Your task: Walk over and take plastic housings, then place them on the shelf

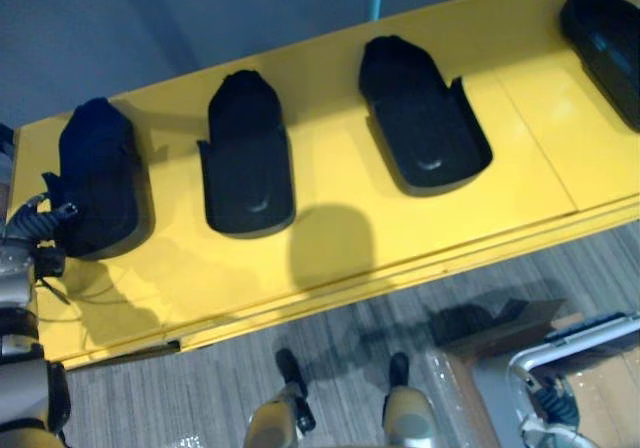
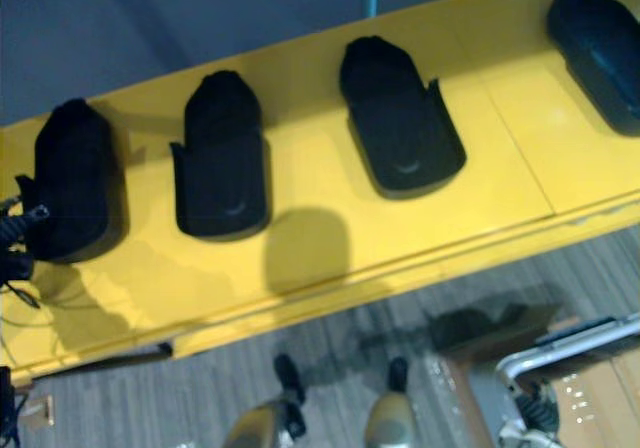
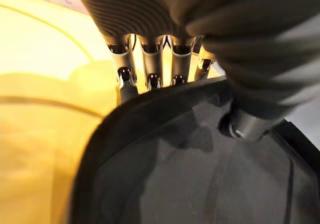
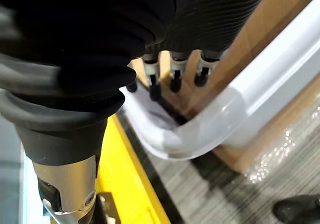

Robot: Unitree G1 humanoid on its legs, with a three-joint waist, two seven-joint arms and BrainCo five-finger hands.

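Housing (image 1: 100, 173) on yellow shelf (image 1: 330, 238) being released by L hand (image 3: 147, 59); R hand (image 4: 172, 69) state unclear.

Left arm (image 1: 20, 378), at eight o'clock in my left eye view: stacked silver-grey segments with rounded edges, parted by dark joints; a black wrist section sits above them. Left hand (image 3: 150, 54), as I see it from its wrist camera: a dark cover (image 3: 150, 9) of fine parallel ribs; silver fingers (image 3: 177, 64) in a row, each with a dark recess partway down; a grey cylindrical thumb (image 3: 245, 126) with a round dark socket. Right hand (image 4: 172, 66): a black ribbed sleeve (image 4: 220, 9); short silver digits (image 4: 151, 79) ending in dark tips; a smooth black collar (image 4: 60, 129) over a brushed silver cylinder (image 4: 65, 181), where I make out one small screw head.
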